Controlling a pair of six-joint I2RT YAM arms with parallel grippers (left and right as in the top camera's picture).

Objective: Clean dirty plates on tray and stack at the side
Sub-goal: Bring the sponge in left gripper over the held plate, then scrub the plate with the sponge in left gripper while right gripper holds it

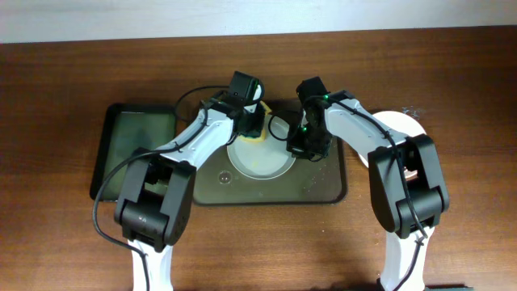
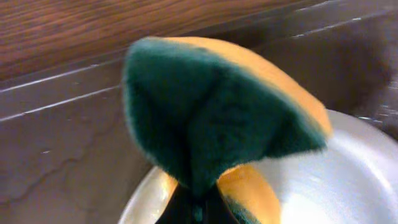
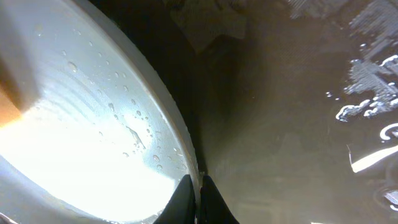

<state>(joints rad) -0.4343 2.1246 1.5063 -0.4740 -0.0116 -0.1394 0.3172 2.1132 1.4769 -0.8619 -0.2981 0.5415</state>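
A pale plate (image 1: 260, 160) with a yellowish tint lies on the large dark olive-brown tray (image 1: 323, 184). My left gripper (image 1: 252, 129) is shut on a folded green and yellow sponge (image 2: 217, 112) held at the plate's far rim (image 2: 348, 180). My right gripper (image 1: 300, 147) is shut on the plate's right rim (image 3: 180, 134), one finger inside and one outside (image 3: 196, 186). The plate is wet with droplets (image 3: 93, 155). Another white plate (image 1: 404, 129) lies on the table to the right, partly hidden by my right arm.
A smaller dark greenish tray (image 1: 133, 149) lies on the left of the wooden table (image 1: 56, 242). The large tray's floor (image 3: 298, 124) is wet, with foam streaks (image 3: 373, 93) at its right side.
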